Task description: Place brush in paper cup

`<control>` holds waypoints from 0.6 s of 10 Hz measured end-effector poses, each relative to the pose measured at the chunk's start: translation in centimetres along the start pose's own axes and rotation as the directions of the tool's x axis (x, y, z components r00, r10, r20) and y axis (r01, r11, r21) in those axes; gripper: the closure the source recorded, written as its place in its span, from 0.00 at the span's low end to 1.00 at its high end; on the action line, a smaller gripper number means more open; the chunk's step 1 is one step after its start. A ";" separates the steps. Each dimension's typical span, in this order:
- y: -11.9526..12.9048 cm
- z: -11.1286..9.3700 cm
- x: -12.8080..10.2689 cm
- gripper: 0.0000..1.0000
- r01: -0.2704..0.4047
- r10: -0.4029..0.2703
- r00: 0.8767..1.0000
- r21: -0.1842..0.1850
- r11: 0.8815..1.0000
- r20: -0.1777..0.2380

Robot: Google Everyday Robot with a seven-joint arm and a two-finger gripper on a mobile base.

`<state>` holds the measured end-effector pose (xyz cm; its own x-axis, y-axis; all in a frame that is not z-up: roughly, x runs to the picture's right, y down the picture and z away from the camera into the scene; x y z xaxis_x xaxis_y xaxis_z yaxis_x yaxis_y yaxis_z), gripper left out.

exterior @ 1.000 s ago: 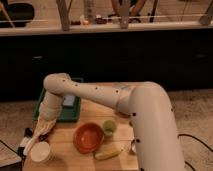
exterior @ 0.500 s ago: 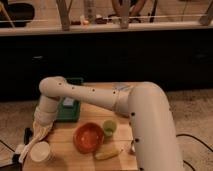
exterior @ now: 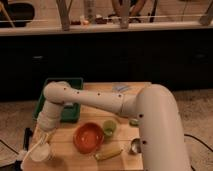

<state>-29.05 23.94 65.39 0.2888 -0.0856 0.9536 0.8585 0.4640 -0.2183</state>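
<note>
The big white arm is reaching across the wooden desk point(exterior: 67, 150) from the right, bending at its elbow over the green tray point(exterior: 74, 112) and dropping down towards the front left corner. The pincer point(exterior: 42, 139) is hanging there, just above the paper cup point(exterior: 40, 155), and it is closed narrow on the brush point(exterior: 38, 144). The brush is showing as a slim pale strip slanting down and to the left from the pincer, its lower end out past the cup's rim, by the desk's front left edge.

The paper cup is standing upright near the desk's left front edge, well apart from the other dishes. A black stick-like object point(exterior: 26, 140) is lying just to its left, at the very edge of the desk.

To the right of the cup the red bowl point(exterior: 88, 138) is sitting in the middle of the desk, with the light-green cup point(exterior: 109, 127) just beside it on its right. A yellow corn cob point(exterior: 109, 153) is lying in front of them, and a shiny metal cup point(exterior: 135, 146) is standing near the base of the arm.
</note>
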 end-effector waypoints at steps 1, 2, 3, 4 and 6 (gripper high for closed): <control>0.3 -0.1 0.2 0.87 -0.010 0.010 1.000 0.010 1.000 0.005; 0.6 -0.3 0.5 0.75 -0.022 0.022 1.000 0.022 1.000 0.011; 0.7 -0.5 0.6 0.66 -0.028 0.028 1.000 0.028 0.999 0.014; 0.8 -0.6 0.8 0.56 -0.033 0.033 0.999 0.032 0.999 0.019; 0.6 -0.7 0.9 0.36 -0.037 0.036 0.999 0.035 0.999 0.026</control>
<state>-27.96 23.52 66.01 0.3080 -0.0458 0.9503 0.8320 0.4975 -0.2457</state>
